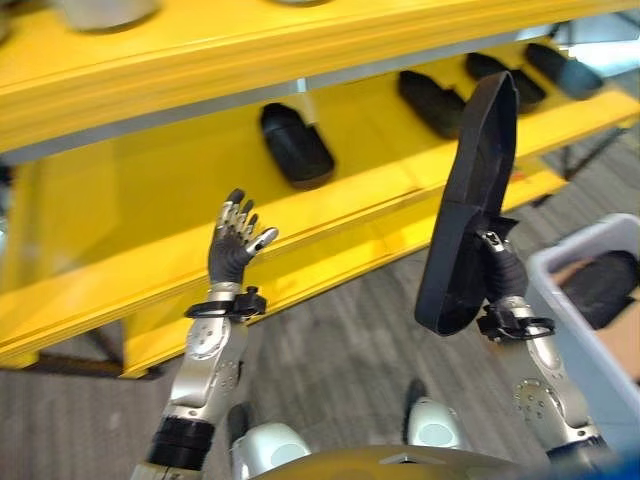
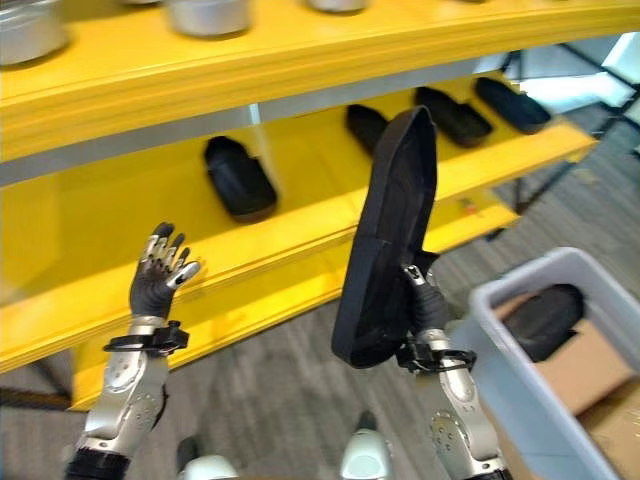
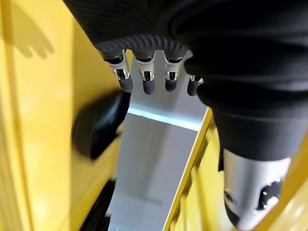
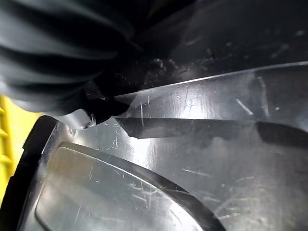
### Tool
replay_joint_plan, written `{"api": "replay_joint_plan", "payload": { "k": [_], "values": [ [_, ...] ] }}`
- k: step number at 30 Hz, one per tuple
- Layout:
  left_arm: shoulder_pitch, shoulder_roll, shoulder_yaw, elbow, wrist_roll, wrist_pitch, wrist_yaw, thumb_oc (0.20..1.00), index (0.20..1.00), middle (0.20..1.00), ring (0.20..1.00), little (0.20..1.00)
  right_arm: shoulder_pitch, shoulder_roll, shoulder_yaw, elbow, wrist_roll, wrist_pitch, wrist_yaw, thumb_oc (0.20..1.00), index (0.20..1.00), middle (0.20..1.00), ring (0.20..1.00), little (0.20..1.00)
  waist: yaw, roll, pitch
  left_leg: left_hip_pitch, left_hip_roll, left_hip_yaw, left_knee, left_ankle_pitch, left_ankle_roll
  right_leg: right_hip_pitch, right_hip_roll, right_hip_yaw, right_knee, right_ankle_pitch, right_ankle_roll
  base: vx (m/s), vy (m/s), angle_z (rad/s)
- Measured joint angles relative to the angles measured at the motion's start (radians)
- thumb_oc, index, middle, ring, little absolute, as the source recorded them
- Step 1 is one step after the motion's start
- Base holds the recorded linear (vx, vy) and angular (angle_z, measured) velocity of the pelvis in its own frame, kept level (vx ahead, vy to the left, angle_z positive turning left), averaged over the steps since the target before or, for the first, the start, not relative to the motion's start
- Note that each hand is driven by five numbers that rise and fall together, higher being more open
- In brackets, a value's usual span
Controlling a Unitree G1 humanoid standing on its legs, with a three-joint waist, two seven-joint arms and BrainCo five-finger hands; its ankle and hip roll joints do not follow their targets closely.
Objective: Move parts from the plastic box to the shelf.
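Over on my left, my left hand (image 1: 236,243) is raised upright in front of the bright yellow metal shelf (image 1: 150,240), palm toward it, fingers straight and spread, holding nothing. Past it, on the middle level of the shelf, lies a black oval plastic part (image 1: 297,146) already set down, and further right three more black parts (image 1: 432,100) sit in a row along the same level. Up on the top level I can make out round silver metal containers (image 2: 208,15).

Moving right, my right hand (image 2: 417,292) is lifted at about chest height with the long black curved plastic part (image 2: 388,235) standing almost on end in it, its glossy inner face turned toward my wrist camera. My fingers are clamped on its side edge, a little below the middle, so most of the piece towers over the hand and leans slightly toward the shelf.

Far right, the grey plastic box (image 2: 500,345) stands on the floor beside me with another black part (image 2: 545,318) left inside, next to brown cardboard (image 2: 590,385).

I judge this to be the carry step: the part is out of the box and near the shelf, not yet placed. The next move calls for tipping the part flat and reaching it into the open gap on the middle level, between the lone part and the row, without catching its tall end on the upper shelf edge
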Motion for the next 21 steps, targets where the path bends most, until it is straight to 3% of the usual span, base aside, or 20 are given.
{"api": "replay_joint_plan", "payload": {
  "k": [1, 2, 3, 5, 8, 13, 16, 17, 19, 21],
  "values": [
    [0.029, 0.041, 0.01, 0.0, -0.019, 0.001, -0.001, 1.0, 1.0, 1.0, 1.0, 1.0, 0.002, 0.025, 0.06, 0.014, -0.004, 0.015, 0.002, 0.2, 0.2, 0.2, 0.2, 0.2, 0.041, -0.019, -0.001, 0.001, -0.026, -0.005, 0.002, 0.002, -0.003, 0.005, -0.001, 0.02, -0.011, 0.048, -0.057, 0.06, 0.298, 0.11],
    [0.043, 0.05, 0.018, -0.001, -0.026, 0.001, -0.001, 1.0, 1.0, 1.0, 1.0, 1.0, -0.001, 0.028, 0.082, 0.015, -0.004, 0.018, 0.008, 0.2, 0.2, 0.2, 0.2, 0.2, 0.05, -0.023, -0.003, 0.01, -0.03, -0.011, -0.007, 0.011, 0.0, 0.004, 0.006, 0.024, 0.012, 0.055, -0.064, 0.05, 0.218, 0.18],
    [0.062, 0.062, 0.04, -0.001, -0.026, 0.001, -0.001, 1.0, 1.0, 1.0, 1.0, 1.0, -0.002, 0.034, 0.09, 0.015, -0.007, 0.018, 0.019, 0.2, 0.2, 0.2, 0.2, 0.2, 0.052, -0.024, -0.004, 0.023, -0.029, -0.013, -0.018, 0.014, 0.01, 0.017, 0.027, 0.024, 0.022, 0.044, -0.05, 0.04, 0.239, 0.31],
    [0.103, 0.086, 0.08, -0.005, -0.027, 0.0, -0.003, 1.0, 1.0, 1.0, 1.0, 1.0, 0.003, 0.055, 0.075, 0.009, -0.011, 0.018, 0.028, 0.2, 0.2, 0.2, 0.2, 0.2, 0.064, -0.051, -0.021, 0.049, -0.048, -0.007, -0.033, 0.012, 0.017, 0.061, 0.01, -0.021, -0.001, 0.056, -0.043, 0.04, 0.181, 0.19],
    [0.117, 0.095, 0.076, -0.005, -0.026, 0.0, -0.022, 1.0, 1.0, 1.0, 1.0, 1.0, 0.001, 0.069, 0.039, 0.008, -0.011, 0.015, 0.028, 0.2, 0.2, 0.2, 0.2, 0.2, 0.082, -0.075, -0.038, 0.049, -0.068, -0.004, -0.038, 0.012, 0.017, 0.106, 0.003, -0.014, -0.092, 0.068, -0.021, 0.06, 0.229, 0.01],
    [0.104, 0.081, 0.062, -0.005, -0.026, 0.0, -0.038, 1.0, 1.0, 1.0, 1.0, 1.0, 0.005, 0.053, 0.046, 0.008, -0.011, 0.017, 0.036, 0.2, 0.2, 0.2, 0.2, 0.2, 0.074, -0.074, -0.037, 0.015, -0.087, -0.031, 0.001, 0.009, 0.016, 0.141, -0.008, -0.041, -0.142, 0.062, 0.012, 0.04, 0.1, 0.13],
    [0.096, 0.071, 0.041, -0.005, -0.024, 0.002, -0.039, 1.0, 1.0, 1.0, 1.0, 1.0, -0.002, 0.027, 0.109, 0.003, -0.007, 0.023, 0.049, 0.2, 0.2, 0.2, 0.2, 0.2, 0.084, -0.086, -0.035, -0.032, -0.092, -0.064, 0.038, 0.002, 0.015, 0.17, -0.008, -0.081, -0.18, 0.049, 0.059, 0.07, 0.065, 0.28],
    [0.083, 0.07, 0.025, -0.005, -0.024, 0.004, -0.04, 1.0, 1.0, 1.0, 1.0, 1.0, -0.013, 0.002, 0.135, 0.003, 0.0, 0.034, 0.054, 0.2, 0.2, 0.2, 0.2, 0.2, 0.08, -0.09, -0.036, -0.052, -0.096, -0.088, 0.063, -0.003, 0.019, 0.184, -0.005, -0.1, -0.197, 0.055, 0.062, 0.04, 0.021, 0.46],
    [0.084, 0.075, 0.029, -0.005, -0.024, 0.013, -0.038, 1.0, 1.0, 1.0, 1.0, 1.0, -0.037, -0.003, 0.218, 0.004, 0.003, 0.058, 0.082, 0.2, 0.2, 0.2, 0.2, 0.2, 0.128, -0.11, -0.045, -0.076, -0.109, -0.101, 0.077, -0.005, 0.019, 0.181, -0.012, -0.103, -0.195, 0.054, 0.061, 0.07, 0.025, 0.28],
    [0.078, 0.078, 0.038, -0.002, -0.023, 0.018, -0.037, 1.0, 1.0, 1.0, 1.0, 1.0, -0.107, -0.006, 0.292, 0.007, 0.01, 0.084, 0.087, 0.2, 0.2, 0.2, 0.2, 0.2, 0.141, -0.129, -0.048, -0.093, -0.116, -0.115, 0.093, -0.008, 0.021, 0.181, -0.015, -0.118, -0.198, 0.056, 0.059, 0.03, -0.018, 0.19]
  ]
}}
